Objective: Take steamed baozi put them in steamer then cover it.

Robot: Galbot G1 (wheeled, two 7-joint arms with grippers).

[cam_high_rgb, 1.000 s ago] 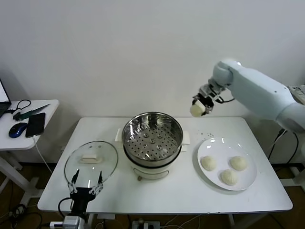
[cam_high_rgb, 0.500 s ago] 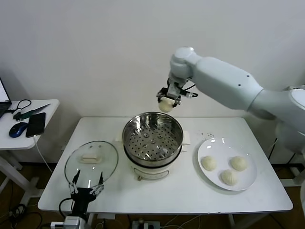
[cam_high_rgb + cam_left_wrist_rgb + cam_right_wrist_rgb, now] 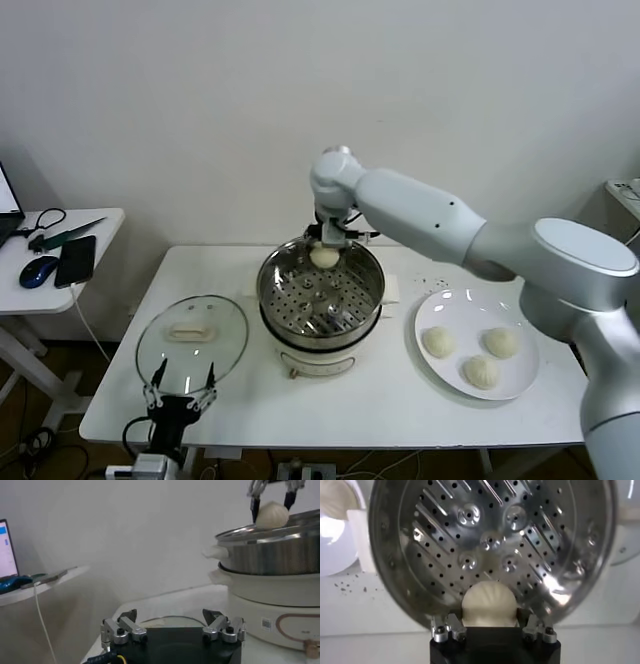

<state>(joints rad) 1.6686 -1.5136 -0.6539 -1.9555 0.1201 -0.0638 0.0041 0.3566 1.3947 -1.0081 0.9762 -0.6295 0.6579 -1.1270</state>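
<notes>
The right pincer (image 3: 326,247) holds one baozi (image 3: 325,258) between its fingers, over the far edge of the steamer (image 3: 320,300). The bun hangs just above the rim and has not been set down yet. In the right wrist view the shiny floor with its little holes (image 3: 490,540) has no buns on it. So this looks like the first bun going in. Three more baozi (image 3: 478,355) wait on the white plate (image 3: 433,305), which sits on the white surface (image 3: 400,400) to the right of the steamer. The glass lid (image 3: 191,338) lies flat on the surface to the left of the steamer, near the front edge. The left pincer (image 3: 181,392) waits with its fingers wide open and holding nothing, just in front of the lid. I think most of the job is still left: drop this bun in, bring the other three over, then put the lid on top.
</notes>
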